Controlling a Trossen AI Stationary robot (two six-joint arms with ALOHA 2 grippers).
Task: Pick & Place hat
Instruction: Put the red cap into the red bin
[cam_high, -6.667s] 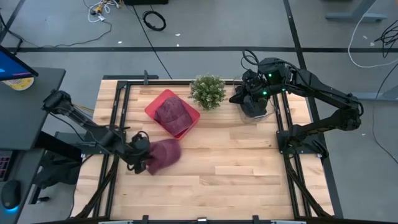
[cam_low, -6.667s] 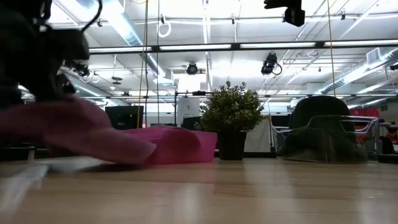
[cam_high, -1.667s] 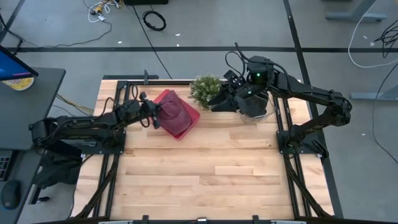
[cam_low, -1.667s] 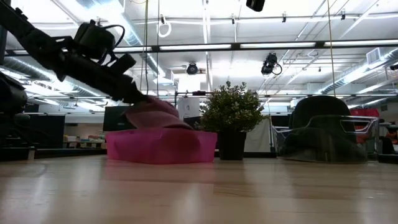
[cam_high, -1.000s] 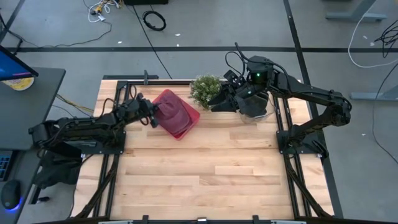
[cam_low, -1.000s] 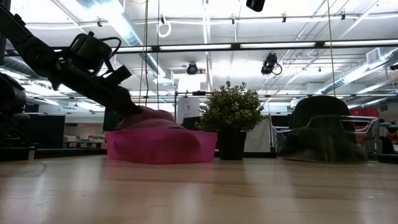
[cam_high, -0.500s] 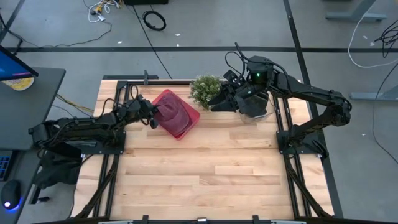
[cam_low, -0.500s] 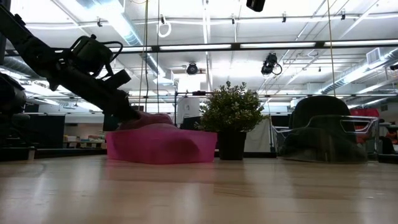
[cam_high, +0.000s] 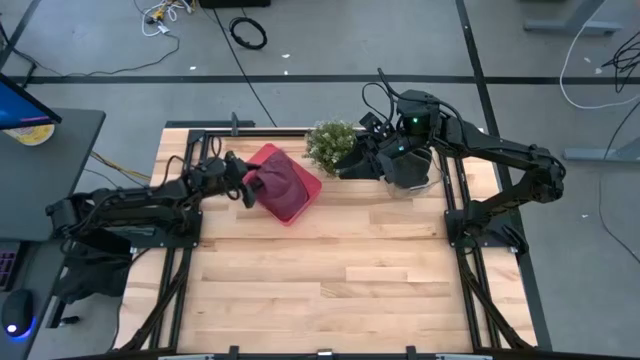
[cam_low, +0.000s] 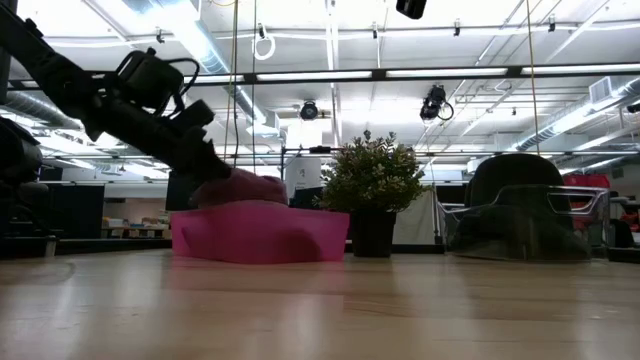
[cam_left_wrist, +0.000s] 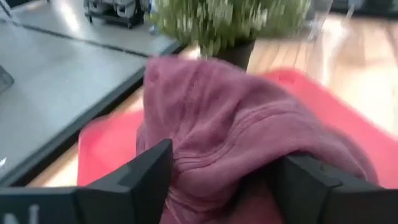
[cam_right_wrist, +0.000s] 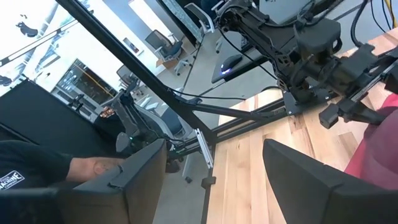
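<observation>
Your hat (cam_high: 281, 183) lies in the red tray (cam_high: 309, 186) at the back of the table (cam_high: 340, 270), left of the middle. In the low view the hat (cam_low: 243, 187) mounds up above the tray's (cam_low: 260, 235) rim, and in the left wrist view its maroon cloth (cam_left_wrist: 217, 124) is rumpled into folds over the red tray floor (cam_left_wrist: 106, 143).

Your left gripper (cam_high: 241, 183) sits at the hat's left edge, over the tray's left side. In the left wrist view its jaws stand apart, one finger (cam_left_wrist: 146, 171) on each side of the cloth, so the hat looks let go; whether a finger touches the fabric, you cannot tell. In the low view the left gripper (cam_low: 212, 166) slants down to the top of the hat.

Just right of the tray stands a potted plant (cam_high: 333, 146), its leaves close above the hat in the left wrist view (cam_left_wrist: 224, 18).

Your right gripper (cam_high: 346, 166) hangs just right of the plant at the back of the table, jaws spread and holding nothing. Its wrist view looks across at the left arm (cam_right_wrist: 311, 56) and a person's hand (cam_right_wrist: 93, 167) in the room beyond.
</observation>
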